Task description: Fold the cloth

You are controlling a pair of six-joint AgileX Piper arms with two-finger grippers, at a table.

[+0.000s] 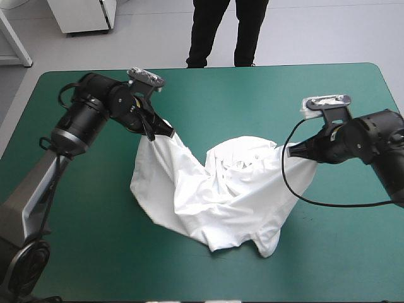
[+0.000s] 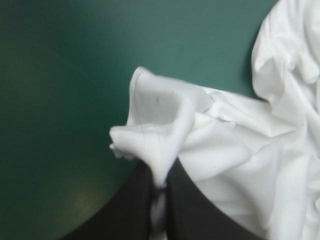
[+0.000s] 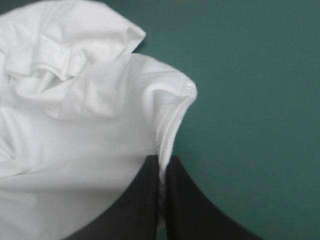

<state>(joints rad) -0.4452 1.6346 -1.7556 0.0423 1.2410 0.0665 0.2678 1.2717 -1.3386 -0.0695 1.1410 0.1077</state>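
Table (image 1: 208, 71) under a teal-green cover (image 1: 95, 252); over its left half the left gripper (image 1: 169, 130) points toward the middle, its black fingers (image 2: 127, 210) all but closed with a pinch of white hem caught between the tips; the left wrist view shows that corner folded and bunched just ahead of them, bare cover beside it; between the two arms is the T-shirt (image 1: 214, 196), white and crumpled; from the left gripper it runs down in a slanting sheet to the cover, lies in loose folds around the table's middle and toward the near edge, then climbs to the right; a deep dip sits between the two held corners, and one lobe of fabric trails nearest the near edge; over the right half the right gripper (image 1: 291, 151) points back toward the left one, well apart from it; its fingers (image 3: 192, 210) likewise nearly meet, clamped on a thin seamed edge; ahead of them the fabric arches in a rounded fold, with rumpled folds beyond.
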